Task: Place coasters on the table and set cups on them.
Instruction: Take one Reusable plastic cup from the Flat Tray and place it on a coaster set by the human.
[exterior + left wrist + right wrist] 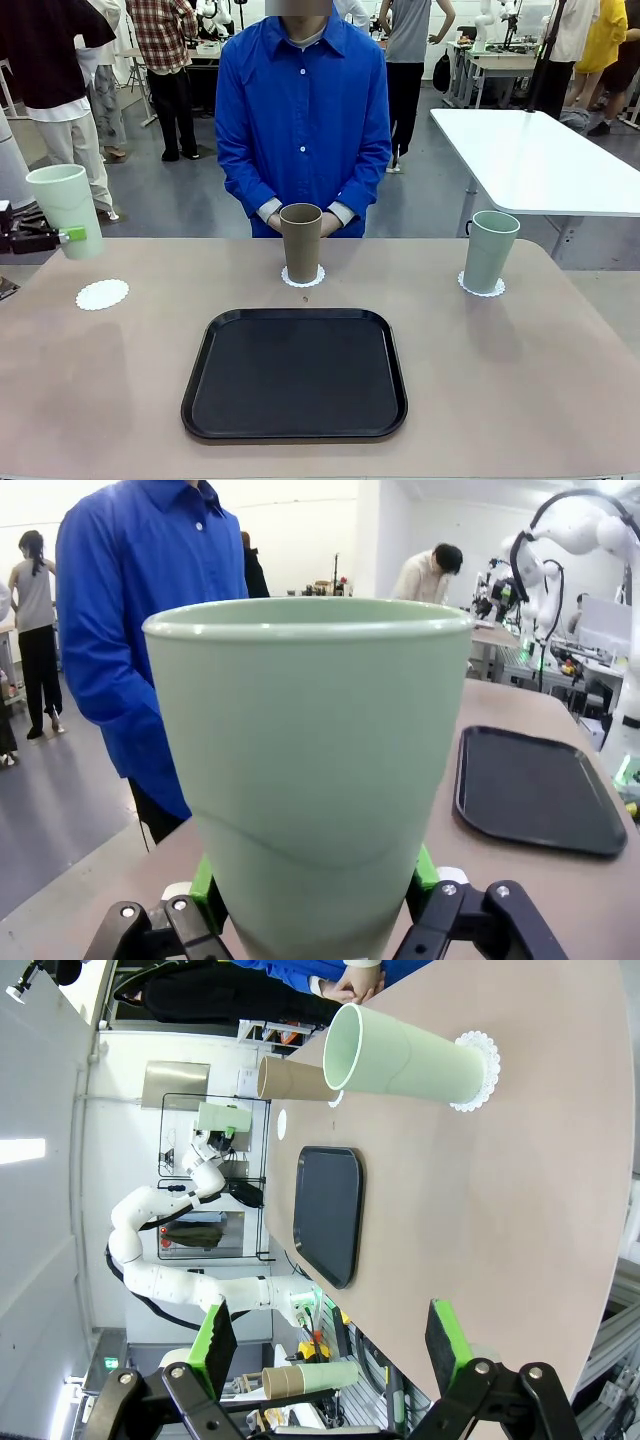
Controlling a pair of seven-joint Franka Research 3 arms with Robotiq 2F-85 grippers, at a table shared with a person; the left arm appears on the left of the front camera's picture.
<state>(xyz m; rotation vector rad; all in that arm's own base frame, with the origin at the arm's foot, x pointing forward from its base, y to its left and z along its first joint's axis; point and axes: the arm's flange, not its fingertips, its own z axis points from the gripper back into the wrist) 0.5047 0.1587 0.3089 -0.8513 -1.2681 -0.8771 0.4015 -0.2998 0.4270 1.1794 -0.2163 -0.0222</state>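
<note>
We find the left gripper (pixel 72 236) clamped on an upright mint cup (pixel 66 209), held above and just behind the bare coaster (pixel 102 294); right gripper (pixel 330 1345) stands apart, empty.

I'm looking into what seems a robotics lab: grey floor, white work tables (pixel 540 160), people standing at benches (pixel 500 60), another white robot arm (pixel 575 520) at cluttered equipment, though distant detail blurs.
</note>
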